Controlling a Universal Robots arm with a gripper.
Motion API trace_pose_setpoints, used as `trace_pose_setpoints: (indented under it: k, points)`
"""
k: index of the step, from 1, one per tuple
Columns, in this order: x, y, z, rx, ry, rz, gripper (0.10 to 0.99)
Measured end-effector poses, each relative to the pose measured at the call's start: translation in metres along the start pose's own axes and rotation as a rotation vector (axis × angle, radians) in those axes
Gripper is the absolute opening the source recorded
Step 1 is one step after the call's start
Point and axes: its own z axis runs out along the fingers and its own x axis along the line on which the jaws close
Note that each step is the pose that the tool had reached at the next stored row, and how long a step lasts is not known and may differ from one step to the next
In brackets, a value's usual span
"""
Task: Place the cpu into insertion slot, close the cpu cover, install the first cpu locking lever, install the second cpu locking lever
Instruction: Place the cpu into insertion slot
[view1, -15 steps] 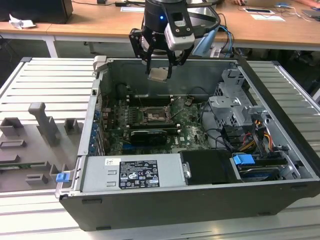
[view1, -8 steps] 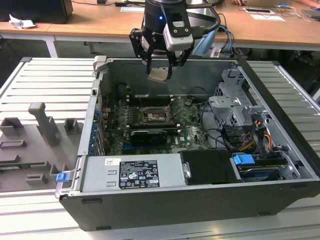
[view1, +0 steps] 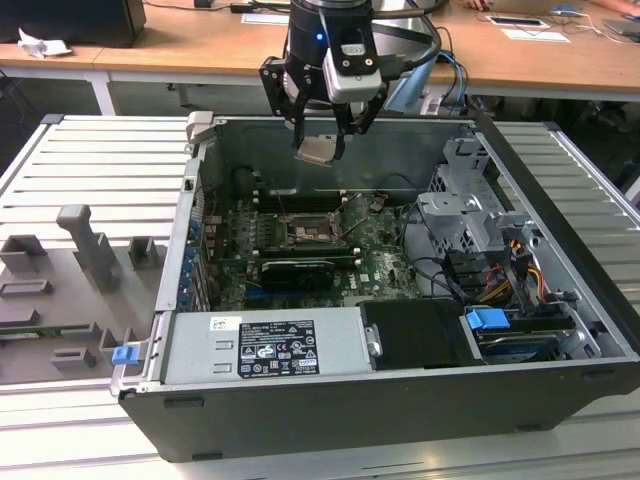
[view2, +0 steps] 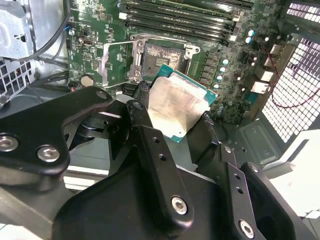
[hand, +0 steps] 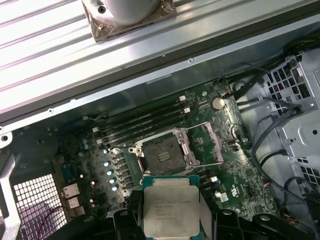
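While the gripper (view1: 320, 146) hangs above the open computer case (view1: 400, 405), we see its fingers pinching the cpu (hand: 171, 210) by opposite edges, well clear of the green board (hand: 235, 165). It's square, so we call no long side, and it lies roughly flat with its silvery top up. Below, the insertion slot (hand: 163, 155) sits bare, with the cpu cover (view2: 119, 61) swung open beside it. The case rests on a slatted metal table (view1: 90, 160), with a wooden desk (view1: 200, 45) behind.
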Motion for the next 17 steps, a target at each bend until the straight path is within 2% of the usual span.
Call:
trace_pose_setpoints:
  k: [17]
  points:
    - [0.0, -0.0001, 0.0017, -0.001, -0.0063, 0.088, 0.545]
